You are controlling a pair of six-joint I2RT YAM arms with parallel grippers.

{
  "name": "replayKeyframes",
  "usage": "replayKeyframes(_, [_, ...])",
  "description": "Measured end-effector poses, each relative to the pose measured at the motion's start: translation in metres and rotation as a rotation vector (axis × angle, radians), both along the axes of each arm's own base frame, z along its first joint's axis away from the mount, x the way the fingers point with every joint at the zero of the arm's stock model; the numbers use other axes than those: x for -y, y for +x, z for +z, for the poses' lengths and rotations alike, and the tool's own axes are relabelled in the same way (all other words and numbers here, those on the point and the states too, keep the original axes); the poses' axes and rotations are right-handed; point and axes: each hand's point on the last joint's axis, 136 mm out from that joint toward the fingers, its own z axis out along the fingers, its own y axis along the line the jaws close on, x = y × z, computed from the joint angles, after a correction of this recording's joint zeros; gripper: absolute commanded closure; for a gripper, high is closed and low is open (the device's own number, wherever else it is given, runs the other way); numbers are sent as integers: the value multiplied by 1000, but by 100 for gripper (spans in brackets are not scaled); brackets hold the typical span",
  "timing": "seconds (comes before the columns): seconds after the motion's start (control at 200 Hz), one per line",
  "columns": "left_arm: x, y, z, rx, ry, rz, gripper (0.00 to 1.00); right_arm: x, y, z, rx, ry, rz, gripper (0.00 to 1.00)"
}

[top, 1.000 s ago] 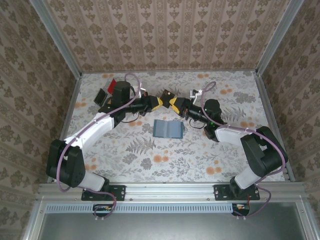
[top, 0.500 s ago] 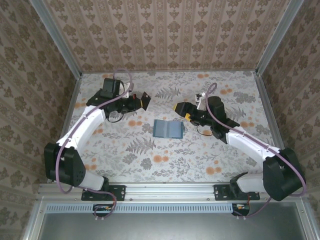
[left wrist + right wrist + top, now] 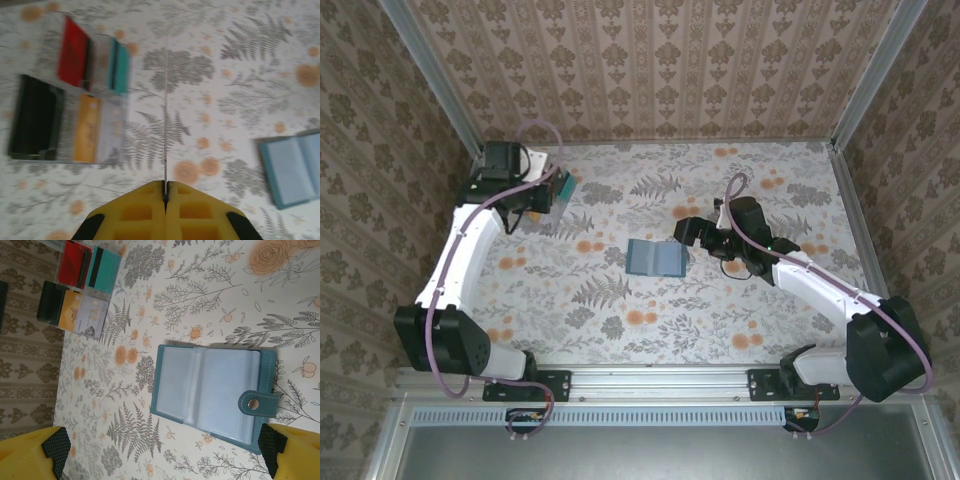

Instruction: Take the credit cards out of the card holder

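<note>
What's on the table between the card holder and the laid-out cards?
Nothing, just bare floral tabletop between the card holder and the cards, clearest in the right wrist view.

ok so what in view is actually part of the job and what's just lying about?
Job: holder, open; cards red, teal, black, orange, grey; held card in shut left gripper; right gripper, open.
Lying about: floral table cover; patterned walls.
</note>
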Motion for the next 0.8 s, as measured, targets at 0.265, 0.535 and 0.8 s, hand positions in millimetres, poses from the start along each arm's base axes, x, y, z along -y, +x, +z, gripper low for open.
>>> replayKeyframes(0.265, [-73, 20, -14, 5, 46, 109, 100, -5, 6, -8, -7, 12, 11, 0])
replayKeyframes(0.535, [-99, 39, -39, 6, 35, 96, 100, -9, 3, -7, 13, 43, 37, 0])
replayKeyframes(0.8, [-114, 54, -57, 4, -28, 80, 100, -10, 2, -4, 24, 58, 42, 0])
